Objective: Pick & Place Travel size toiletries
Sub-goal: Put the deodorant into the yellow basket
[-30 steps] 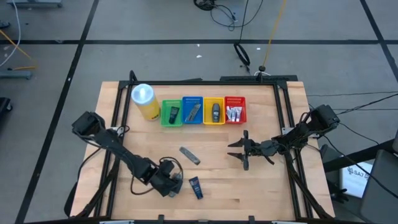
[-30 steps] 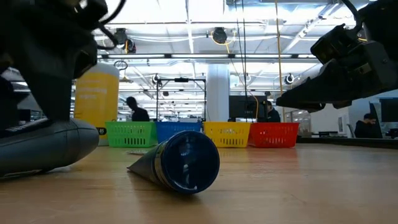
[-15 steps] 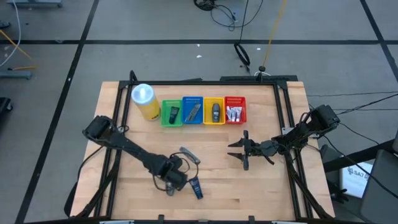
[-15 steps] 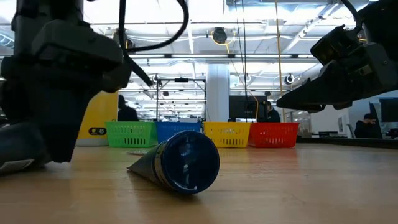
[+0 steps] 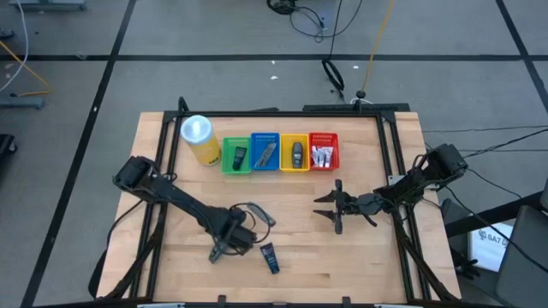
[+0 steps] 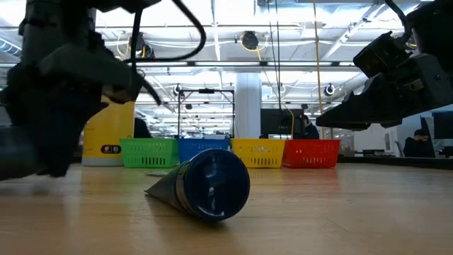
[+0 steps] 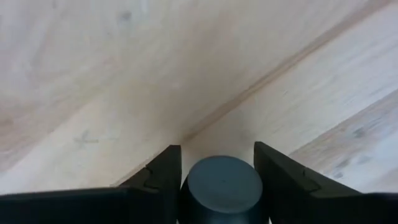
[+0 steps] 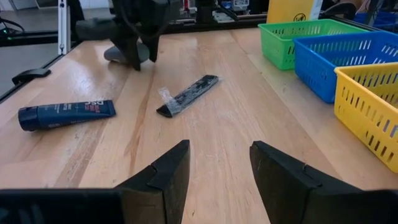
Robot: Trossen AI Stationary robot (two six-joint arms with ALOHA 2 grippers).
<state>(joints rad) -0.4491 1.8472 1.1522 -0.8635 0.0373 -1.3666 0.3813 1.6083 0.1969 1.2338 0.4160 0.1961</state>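
Note:
My left gripper (image 5: 228, 234) stands near the table's front, left of centre, shut on a dark grey oval stick (image 7: 224, 186). A dark blue tube (image 5: 270, 257) lies flat on the wood just to its right. A flat grey sachet (image 5: 261, 214) lies a little farther back. My right gripper (image 5: 330, 208) hovers open at the table's right centre with nothing between its fingers. More toiletries lie in the four baskets at the back. My left gripper pinches the dark grey stick between its two fingers, one on each side (image 7: 189, 186) just below the stick's rounded end. The fingers slant down toward the table. Whether the stick is clear of the wood I cannot tell.
A green (image 5: 237, 156), a blue (image 5: 265, 152), a yellow (image 5: 294, 152) and a red basket (image 5: 323, 151) stand in a row at the back. A tall yellow canister (image 5: 199, 137) stands left of them. Bare wood lies between the two grippers.
My left arm has swung a little toward the table's far edge and its gripper has turned over the dark grey stick. In the low view the stick, which lay flat on the wood, now shows higher, under the gripper. The blue tube and the sachet have not moved.

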